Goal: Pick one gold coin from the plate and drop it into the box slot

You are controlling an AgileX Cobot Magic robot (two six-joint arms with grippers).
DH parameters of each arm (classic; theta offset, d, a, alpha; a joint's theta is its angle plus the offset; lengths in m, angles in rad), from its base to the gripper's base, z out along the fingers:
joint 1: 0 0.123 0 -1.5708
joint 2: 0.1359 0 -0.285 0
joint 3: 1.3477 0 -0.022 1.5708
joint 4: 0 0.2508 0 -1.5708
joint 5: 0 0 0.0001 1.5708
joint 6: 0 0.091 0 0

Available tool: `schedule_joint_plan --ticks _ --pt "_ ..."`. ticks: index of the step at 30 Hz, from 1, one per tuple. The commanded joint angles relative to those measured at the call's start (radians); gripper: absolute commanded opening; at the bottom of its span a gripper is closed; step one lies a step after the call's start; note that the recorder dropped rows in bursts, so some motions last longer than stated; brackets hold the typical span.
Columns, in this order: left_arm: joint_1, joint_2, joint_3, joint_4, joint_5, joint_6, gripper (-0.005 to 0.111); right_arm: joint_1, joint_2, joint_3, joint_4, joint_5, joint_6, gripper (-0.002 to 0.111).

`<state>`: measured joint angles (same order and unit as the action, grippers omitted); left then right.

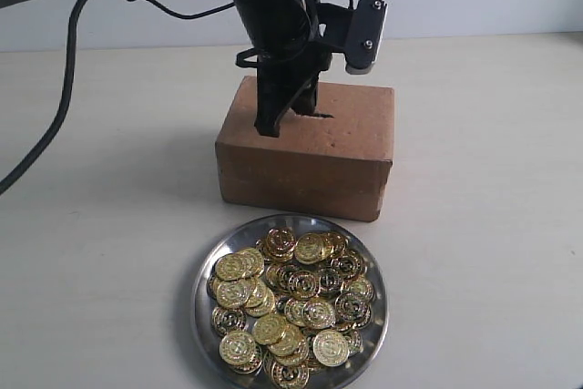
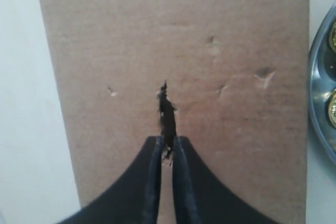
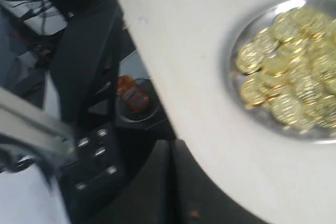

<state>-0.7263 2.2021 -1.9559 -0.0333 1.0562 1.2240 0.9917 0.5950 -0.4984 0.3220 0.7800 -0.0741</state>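
The brown cardboard box [image 1: 310,148] stands behind the silver plate [image 1: 197,302], which is heaped with gold coins [image 1: 291,302]. My left gripper [image 1: 290,118] points down onto the box top right at the slot [image 1: 321,116]. In the left wrist view the slot [image 2: 166,108] is a ragged dark slit running into the narrow gap of the left gripper [image 2: 167,141]. That gap shows only cardboard [image 2: 236,35], no coin. My right gripper [image 3: 172,141] is shut and empty beyond the table edge, away from the plate [image 3: 233,51].
A black cable [image 1: 64,88] hangs from the left arm at the left. The wrist camera [image 1: 366,34] sticks out above the box. Past the table edge, dark equipment and an orange object [image 3: 131,94] lie below. The right wrist view is blurred.
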Motion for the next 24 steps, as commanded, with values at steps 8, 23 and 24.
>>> schedule_joint_plan --ticks 8,23,24 --pt "-0.017 -0.395 0.011 -0.070 0.165 -0.249 0.000 0.001 -0.050 -0.074 -1.361 -0.117 0.984 0.000" --pt "0.144 -1.229 0.943 -0.053 -0.176 -0.413 0.000 0.001 -0.070 -0.097 -1.863 -0.023 1.191 0.000" --pt "0.159 -1.320 1.042 -0.048 -0.249 -0.401 0.000 0.001 -0.068 -0.137 -1.973 -0.037 1.261 0.000"
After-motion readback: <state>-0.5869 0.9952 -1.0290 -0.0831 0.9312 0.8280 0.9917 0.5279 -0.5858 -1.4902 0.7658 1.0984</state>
